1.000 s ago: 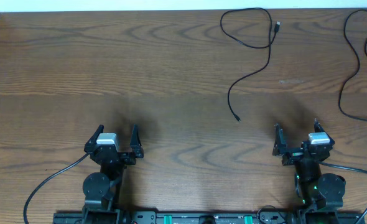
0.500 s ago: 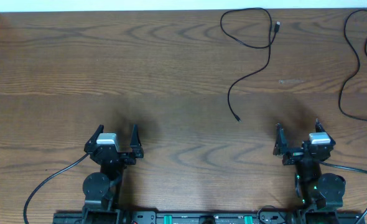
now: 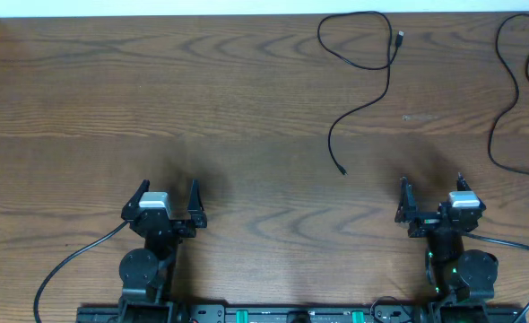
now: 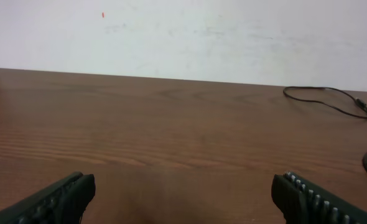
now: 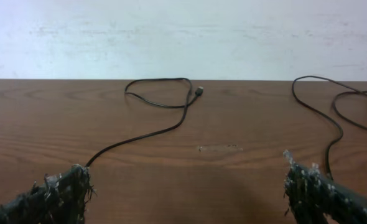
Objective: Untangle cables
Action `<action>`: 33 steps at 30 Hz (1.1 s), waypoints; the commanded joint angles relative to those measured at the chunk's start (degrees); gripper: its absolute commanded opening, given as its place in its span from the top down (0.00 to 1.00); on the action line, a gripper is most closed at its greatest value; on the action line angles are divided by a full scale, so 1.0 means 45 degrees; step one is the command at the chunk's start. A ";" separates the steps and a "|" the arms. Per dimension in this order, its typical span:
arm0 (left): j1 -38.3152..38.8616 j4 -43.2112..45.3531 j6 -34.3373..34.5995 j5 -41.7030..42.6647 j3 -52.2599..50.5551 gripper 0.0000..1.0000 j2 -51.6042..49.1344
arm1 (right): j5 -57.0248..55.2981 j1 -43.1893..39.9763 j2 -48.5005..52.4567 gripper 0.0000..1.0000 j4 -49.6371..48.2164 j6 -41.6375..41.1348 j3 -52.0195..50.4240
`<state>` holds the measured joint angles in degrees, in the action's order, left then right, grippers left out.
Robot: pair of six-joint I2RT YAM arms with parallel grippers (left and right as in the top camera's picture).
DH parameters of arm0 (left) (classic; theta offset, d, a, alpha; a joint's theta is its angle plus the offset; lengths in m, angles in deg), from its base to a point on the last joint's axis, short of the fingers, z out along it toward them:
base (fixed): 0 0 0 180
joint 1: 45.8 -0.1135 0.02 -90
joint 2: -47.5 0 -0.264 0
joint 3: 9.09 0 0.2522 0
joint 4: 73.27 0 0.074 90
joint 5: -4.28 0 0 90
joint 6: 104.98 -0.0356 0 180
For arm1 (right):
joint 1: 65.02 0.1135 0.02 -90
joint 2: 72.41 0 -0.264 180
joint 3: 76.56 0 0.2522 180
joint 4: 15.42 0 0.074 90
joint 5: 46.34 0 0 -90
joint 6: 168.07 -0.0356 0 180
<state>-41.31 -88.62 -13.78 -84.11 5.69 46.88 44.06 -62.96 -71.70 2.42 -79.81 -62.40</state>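
Cables (image 3: 388, 85) lie toward the far right of the wooden table (image 3: 112, 90), which is probably why nothing on the left is engaged. On that side the left gripper (image 3: 168, 186) sits low at the near edge with its jaws spread wide and nothing between them. Its wrist view shows only bare wood ahead and a bit of black cord off to the far right, so I judge it parked in a ready pose rather than working. Further right, the looped black cable (image 3: 320, 36) makes a ring near the far edge with its small plug (image 3: 400, 37) just beside the ring, and a long tail runs toward the robot to a free end (image 3: 342, 170) on open wood. The ring seems to cross its own tail near the plug, though the overlap is too fine to be sure of. The right gripper (image 3: 431, 181) is likewise at the near edge, jaws wide and empty, facing that tail; a wide opening suits a thin cord that must be straddled before pinching. At the right edge the second black cable (image 3: 516, 85) snakes partly out of view, well apart from the looped one. Judged from that gap, the separating looks largely done, with at most the ring left to open, and the right arm is the nearer one for it.
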 commanded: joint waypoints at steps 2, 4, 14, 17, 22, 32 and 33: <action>-0.0078 -0.0573 -0.0219 -0.0170 -0.0175 0.04 0.0087 | -0.0019 0.0063 -0.0097 0.01 0.0087 0.0719 -0.0019; -0.0078 -0.0573 -0.0214 -0.0170 -0.0175 0.04 0.0087 | -0.0015 0.0063 -0.0097 0.01 0.0087 0.1049 -0.0019; -0.0078 -0.0573 -0.0219 -0.0170 -0.0175 0.04 0.0087 | -0.0005 0.0063 -0.0097 0.01 0.0087 0.1433 -0.0019; -0.0078 -0.0573 -0.0219 -0.0170 -0.0175 0.04 0.0087 | -0.0010 0.0063 -0.0097 0.01 0.0063 0.1452 -0.0019; -0.0078 -0.0573 -0.0214 -0.0170 -0.0175 0.04 0.0087 | -0.0005 0.0063 -0.0097 0.01 0.0058 0.1452 -0.0019; -0.0078 -0.0573 -0.0219 -0.0165 -0.0175 0.04 0.0087 | -0.0005 0.0063 -0.0097 0.01 0.0058 0.1447 -0.0019; -0.0078 -0.0573 -0.0219 -0.0170 -0.0175 0.04 0.0087 | -0.0005 0.0063 -0.0097 0.01 0.0058 0.1447 -0.0019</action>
<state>-41.31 -88.62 -13.78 -84.11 5.69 46.88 44.08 -62.96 -71.67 2.40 -74.04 -62.40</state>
